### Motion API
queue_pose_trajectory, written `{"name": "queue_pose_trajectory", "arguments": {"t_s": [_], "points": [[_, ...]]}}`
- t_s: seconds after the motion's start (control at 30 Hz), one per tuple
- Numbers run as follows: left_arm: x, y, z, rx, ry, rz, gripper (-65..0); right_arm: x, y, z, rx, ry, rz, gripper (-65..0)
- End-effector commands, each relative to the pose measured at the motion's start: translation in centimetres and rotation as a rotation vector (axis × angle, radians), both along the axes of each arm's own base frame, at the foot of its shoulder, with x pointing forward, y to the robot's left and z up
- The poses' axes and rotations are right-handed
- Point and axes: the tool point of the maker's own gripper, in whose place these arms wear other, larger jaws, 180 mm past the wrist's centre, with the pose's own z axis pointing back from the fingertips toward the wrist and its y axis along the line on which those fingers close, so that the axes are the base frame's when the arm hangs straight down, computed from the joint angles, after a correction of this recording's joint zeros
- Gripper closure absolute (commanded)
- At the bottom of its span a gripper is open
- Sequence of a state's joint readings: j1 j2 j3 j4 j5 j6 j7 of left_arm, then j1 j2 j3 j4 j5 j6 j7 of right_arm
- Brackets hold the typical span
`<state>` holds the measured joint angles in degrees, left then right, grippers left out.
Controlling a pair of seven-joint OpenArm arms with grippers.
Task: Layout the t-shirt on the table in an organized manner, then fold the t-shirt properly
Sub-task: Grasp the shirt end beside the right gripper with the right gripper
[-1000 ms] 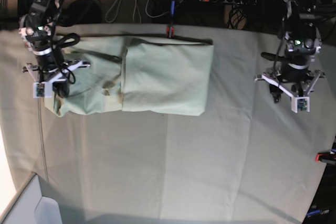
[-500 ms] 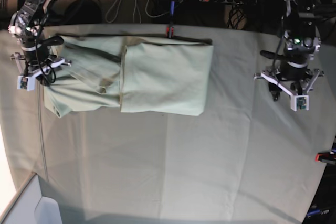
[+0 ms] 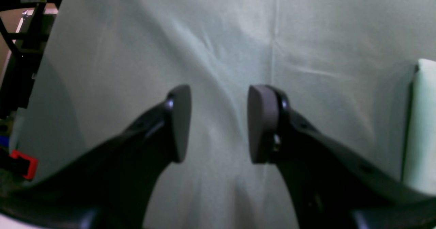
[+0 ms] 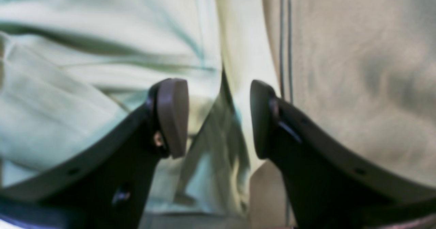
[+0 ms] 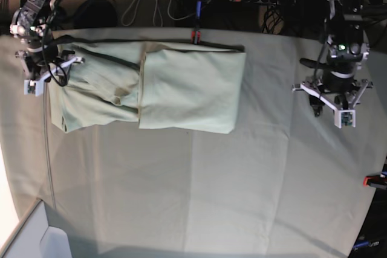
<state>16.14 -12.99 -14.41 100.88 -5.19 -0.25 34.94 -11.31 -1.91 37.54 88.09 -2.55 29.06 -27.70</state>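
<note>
I see the t-shirt lying in the upper left part of the base view, on the counter. Its right portion is a smooth, flat rectangular panel; its left portion is creased, with diagonal folds and a rumpled lower left corner. The far edge of the garment runs close to the counter's far edge, near a red-orange clamp at top centre. The right gripper sits at the upper left of the base view, at the shirt's left edge. In the right wrist view the right gripper has its jaws apart, with nothing between the pads; below the gap I see the shirt's pale fabric on the left and the counter cloth on the right. The left gripper is at the right of the base view, well apart from the shirt. In the left wrist view the left gripper also has its jaws apart and empty over bare counter cloth; the shirt's edge shows at the right frame border.
</note>
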Motion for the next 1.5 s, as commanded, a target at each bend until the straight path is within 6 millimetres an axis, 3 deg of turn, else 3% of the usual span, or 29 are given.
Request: {"name": "queue_pose_trajectory", "arguments": {"t_s": [0.0,0.1,0.27,0.57,0.7,0.8,0.9,1.1,1.23,1.33,1.47], "points": [[0.8,0.2,1.4,0.018,-0.049,-0.006,-26.7,1.4,-1.0,1.9,-0.023,-0.075,-0.018,-30.3],[0.6,0.2,1.3,0.018,-0.045,-0.006,-26.7,2.7,-1.8,2.5,-0.027,-0.098,-0.03,-30.6],[0.6,0.4,1.3,0.019,-0.045,-0.001,-26.7,3.8,-2.3,1.3,-0.002,-0.079,-0.027,-30.6],[0.1,0.4,0.9,0.019,-0.033,0.0,-26.7,2.4,-3.6,-4.1,0.082,0.064,-0.052,-30.6],[0.1,0.4,0.9,0.019,-0.033,-0.002,-26.7,1.8,-3.1,-4.9,0.101,0.087,-0.047,-30.5],[0.3,0.3,1.0,0.018,-0.037,-0.005,-26.7,2.4,-0.7,-5.2,0.122,0.096,0.059,-29.8],[0.4,0.1,1.4,0.019,-0.047,-0.008,-26.7,1.7,0.6,-5.8,0.132,0.118,0.116,-23.9],[0.4,0.2,1.7,0.022,-0.055,-0.006,-26.7,1.7,1.1,-5.9,0.138,0.122,0.13,0.0],[0.4,0.2,1.7,0.022,-0.055,-0.006,-26.7,1.8,1.3,-5.9,0.139,0.119,0.136,0.0],[0.5,0.2,1.8,0.022,-0.057,-0.006,-26.7,2.7,0.7,-4.2,0.104,0.076,0.139,0.0],[0.6,0.2,1.9,0.022,-0.06,-0.006,-26.7,3.6,1.6,-1.6,0.067,0.002,0.153,0.0]]}}
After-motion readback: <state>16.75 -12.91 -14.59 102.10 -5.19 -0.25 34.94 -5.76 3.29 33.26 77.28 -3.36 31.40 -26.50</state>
